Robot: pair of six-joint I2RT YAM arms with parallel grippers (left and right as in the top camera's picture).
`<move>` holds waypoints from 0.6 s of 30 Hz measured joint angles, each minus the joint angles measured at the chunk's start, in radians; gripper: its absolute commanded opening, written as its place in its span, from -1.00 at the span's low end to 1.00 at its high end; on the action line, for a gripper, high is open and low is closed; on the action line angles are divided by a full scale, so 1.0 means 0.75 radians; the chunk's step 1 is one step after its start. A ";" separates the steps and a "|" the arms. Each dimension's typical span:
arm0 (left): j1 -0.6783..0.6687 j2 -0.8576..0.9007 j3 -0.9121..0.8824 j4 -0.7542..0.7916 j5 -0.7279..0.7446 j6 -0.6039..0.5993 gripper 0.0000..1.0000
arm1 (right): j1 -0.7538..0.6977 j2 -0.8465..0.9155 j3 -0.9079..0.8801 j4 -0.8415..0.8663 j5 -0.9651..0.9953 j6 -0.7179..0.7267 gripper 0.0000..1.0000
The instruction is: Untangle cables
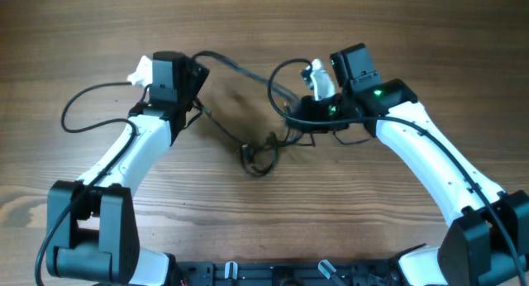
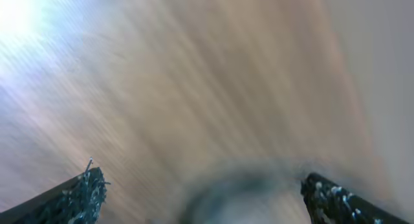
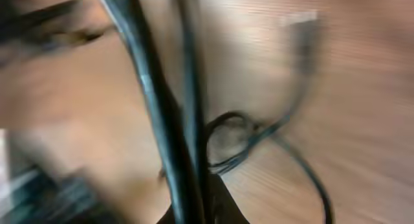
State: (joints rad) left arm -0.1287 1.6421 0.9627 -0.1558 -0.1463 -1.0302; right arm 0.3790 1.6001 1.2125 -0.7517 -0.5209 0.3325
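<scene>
Black clumped cables [image 1: 258,156] are pinched at their two o'clock by the closed right fingers [image 1: 297,114], likely for pulling loose, while the left fingers [image 1: 197,73] are spread wide, empty.

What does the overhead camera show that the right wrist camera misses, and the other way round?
Only overhead: the left arm and right arm, the left end effector, the right end effector, and the tangle of cables lying between them.

Only right wrist: a blurred close-up of two cords rising from the bottom edge, with a small loop beside them.

Both: the black cables and the wooden table.
</scene>
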 measured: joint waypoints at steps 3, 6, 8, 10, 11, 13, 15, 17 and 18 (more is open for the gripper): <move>0.063 0.003 0.002 -0.166 -0.134 0.001 0.93 | -0.004 -0.001 0.000 -0.068 0.608 0.099 -0.91; 0.061 0.004 0.002 -0.253 -0.181 0.040 0.76 | -0.004 -0.001 0.000 -0.049 0.775 0.150 -0.91; 0.061 0.004 0.002 -0.282 -0.131 0.110 0.59 | -0.004 -0.001 0.000 -0.027 0.745 0.126 -0.91; 0.061 0.004 0.002 -0.249 0.028 0.276 0.57 | -0.004 -0.001 0.000 -0.008 0.654 0.083 -0.90; 0.061 0.004 0.002 -0.234 0.125 0.368 0.57 | -0.004 -0.001 0.000 0.006 0.586 0.056 -0.76; 0.061 0.004 0.002 -0.228 0.279 0.488 0.57 | -0.008 -0.001 0.000 0.023 0.401 -0.040 0.15; 0.061 0.004 0.002 -0.225 0.436 0.592 0.57 | -0.007 -0.001 0.000 0.002 0.196 -0.150 0.48; 0.061 0.004 0.002 -0.207 0.598 0.682 0.56 | -0.006 -0.001 0.000 -0.020 0.091 -0.235 0.68; 0.061 0.004 0.002 -0.198 0.646 0.702 0.56 | -0.006 -0.001 0.000 -0.030 0.086 -0.251 0.71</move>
State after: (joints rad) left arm -0.0830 1.6447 0.9638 -0.3046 0.3382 -0.5034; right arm 0.3744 1.5997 1.2125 -0.7738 -0.4564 0.1444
